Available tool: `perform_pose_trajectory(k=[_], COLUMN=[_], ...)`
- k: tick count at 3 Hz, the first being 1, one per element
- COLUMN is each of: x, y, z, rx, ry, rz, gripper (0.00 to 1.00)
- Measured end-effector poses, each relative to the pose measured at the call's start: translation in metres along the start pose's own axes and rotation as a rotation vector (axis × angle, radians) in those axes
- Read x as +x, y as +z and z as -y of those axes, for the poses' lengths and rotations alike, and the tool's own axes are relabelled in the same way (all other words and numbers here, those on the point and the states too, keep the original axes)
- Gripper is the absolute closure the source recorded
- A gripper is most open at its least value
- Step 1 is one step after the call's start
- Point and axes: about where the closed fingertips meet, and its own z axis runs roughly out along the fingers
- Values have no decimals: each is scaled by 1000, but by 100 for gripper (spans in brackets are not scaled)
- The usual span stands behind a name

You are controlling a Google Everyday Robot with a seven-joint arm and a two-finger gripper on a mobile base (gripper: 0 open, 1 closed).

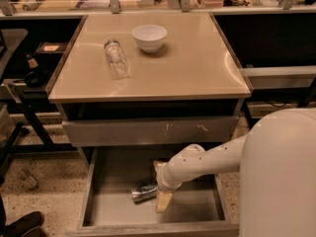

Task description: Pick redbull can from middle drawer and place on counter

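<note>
Camera view shows 1 white arm [207, 162] reaching from the robot's rounded body [281, 177] at the lower right down into the open middle drawer [197, 206], where the gripper [160, 190] sits low over the grey floor, about midway between the drawer's 2 side walls. The redbull can [144, 192] lies on its side on the drawer floor, right at the gripper, its body stretching away to the gripper's left as the view shows it and its near end meeting the gripper. The gripper is open, not clamped on the can. Just above the gripper in the view, and nearer the cabinet, is the closed grey drawer front [148, 131] with white scratch marks. Well above and beyond the gripper lies the glossy beige counter [187, 68]. On it, up and to the left of the gripper, a clear bottle [116, 58] lies on its side, and a white bowl [149, 37] stands upright almost straight above the gripper, just beside the bottle but apart from it. Speckled floor [54, 181] shows to the left of the drawer.
</note>
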Motion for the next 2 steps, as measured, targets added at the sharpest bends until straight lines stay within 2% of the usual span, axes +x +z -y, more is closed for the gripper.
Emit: perform_pose_trajectory(k=[2], x=[-28], y=[20], z=[1], rx=[-8], ry=[-69], rz=[15], gripper=[0])
